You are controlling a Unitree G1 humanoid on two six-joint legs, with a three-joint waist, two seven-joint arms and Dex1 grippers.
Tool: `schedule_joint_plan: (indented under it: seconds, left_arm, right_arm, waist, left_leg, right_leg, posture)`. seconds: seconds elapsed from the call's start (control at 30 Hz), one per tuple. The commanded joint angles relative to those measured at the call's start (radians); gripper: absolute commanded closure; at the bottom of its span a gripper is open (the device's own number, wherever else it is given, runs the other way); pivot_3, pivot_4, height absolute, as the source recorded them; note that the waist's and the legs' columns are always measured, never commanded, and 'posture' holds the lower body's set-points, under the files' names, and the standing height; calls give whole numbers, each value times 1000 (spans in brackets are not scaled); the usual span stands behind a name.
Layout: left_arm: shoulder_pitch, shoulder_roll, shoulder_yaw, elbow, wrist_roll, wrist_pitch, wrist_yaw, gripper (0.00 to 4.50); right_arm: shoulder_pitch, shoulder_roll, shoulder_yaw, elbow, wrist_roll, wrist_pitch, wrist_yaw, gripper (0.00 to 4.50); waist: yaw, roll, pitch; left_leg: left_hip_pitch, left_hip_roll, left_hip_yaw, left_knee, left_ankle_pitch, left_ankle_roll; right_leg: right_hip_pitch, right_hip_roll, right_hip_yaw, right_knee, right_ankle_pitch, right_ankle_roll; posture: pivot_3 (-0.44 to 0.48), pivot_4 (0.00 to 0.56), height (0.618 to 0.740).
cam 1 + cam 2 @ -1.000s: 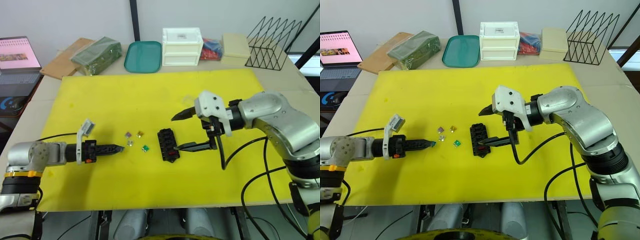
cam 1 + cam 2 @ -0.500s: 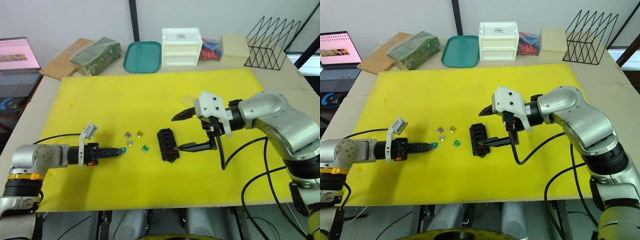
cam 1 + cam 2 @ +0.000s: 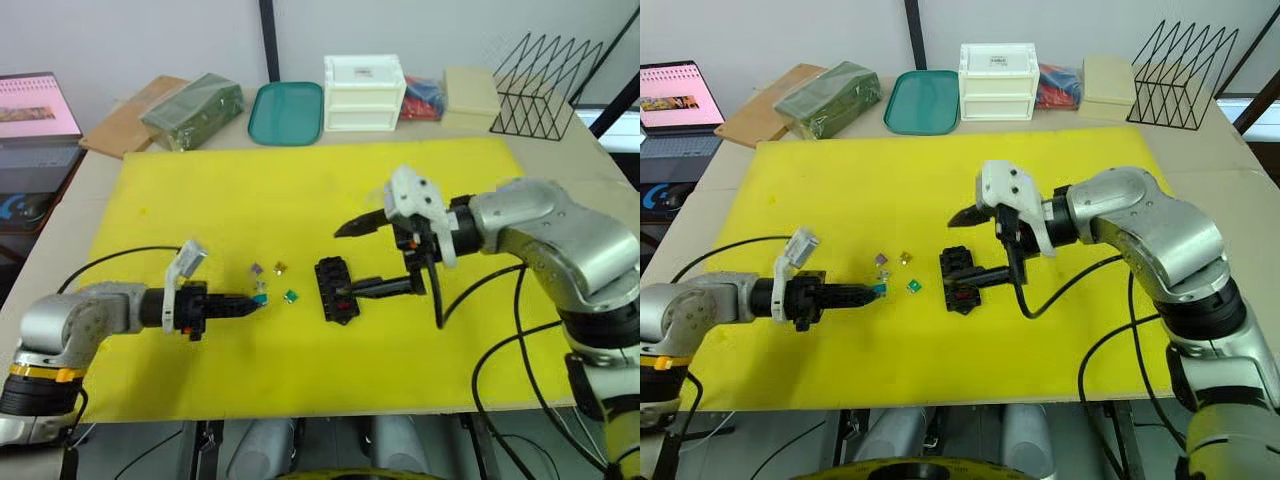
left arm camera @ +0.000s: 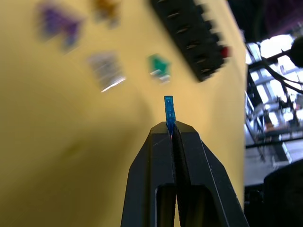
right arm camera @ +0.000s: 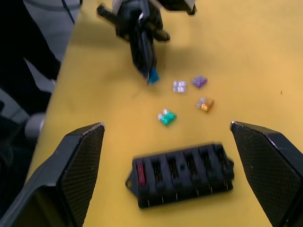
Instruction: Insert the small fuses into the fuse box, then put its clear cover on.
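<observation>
Carrying: left gripper (image 4: 171,130) pinches teal fuse (image 4: 169,109), left of fuse box (image 3: 960,279).
Right gripper (image 3: 372,258): spread wide well above fuse box.
Risk: thin tip-hold; fuse may twist, missing its slot.

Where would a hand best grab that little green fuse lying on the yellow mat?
Probably by its coloured plastic body, coming straight down from above. The green fuse lies flat on the yellow mat, apart from the other loose fuses and the fuse box, so fingers could close across its narrow sides.
</observation>
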Motion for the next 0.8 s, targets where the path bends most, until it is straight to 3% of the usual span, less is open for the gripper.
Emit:
schedule_joint_plan:
  seconds: [0.03,0.23,0.33,0.47,0.8]
  left_arm:
    - [-68,-7,25,-153,-72,-8,11,4424]
    - [-213,-31,-71,-242,-10,-121,15,4424]
    - [-269,-50,-98,-240,10,-155,26,4500]
    - [-286,-53,-118,-236,23,-178,26,4500]
    - [-290,-57,-139,-225,45,-217,36,4500]
  right_arm:
    - [-70,31,-61,9,91,144,-58,0]
    - [-140,59,-70,8,220,343,-98,0]
    - [-158,74,-82,11,258,391,-124,588]
    - [-176,91,-96,24,290,435,-158,1965]
    - [-183,108,-85,44,317,480,-224,1965]
  waist:
    - [0,0,0]
    - [-3,0,0]
    - [-4,0,0]
    - [-6,0,0]
    - [-5,0,0]
  left_leg:
    - [0,0,0,0,0,0]
    - [0,0,0,0,0,0]
    - [0,0,1,0,0,0]
    - [0,0,1,0,0,0]
    - [0,0,1,0,0,0]
  right_leg:
    - [0,0,0,0,0,0]
    - [0,0,0,-1,0,0]
    - [0,1,0,-1,0,0]
    - [0,1,0,0,0,0]
    - [0,1,0,-1,0,0]
  posture:
    - [0,150,740]
    - [0,150,740]
    - [0,150,740]
    - [0,150,740]
    - [0,150,740]
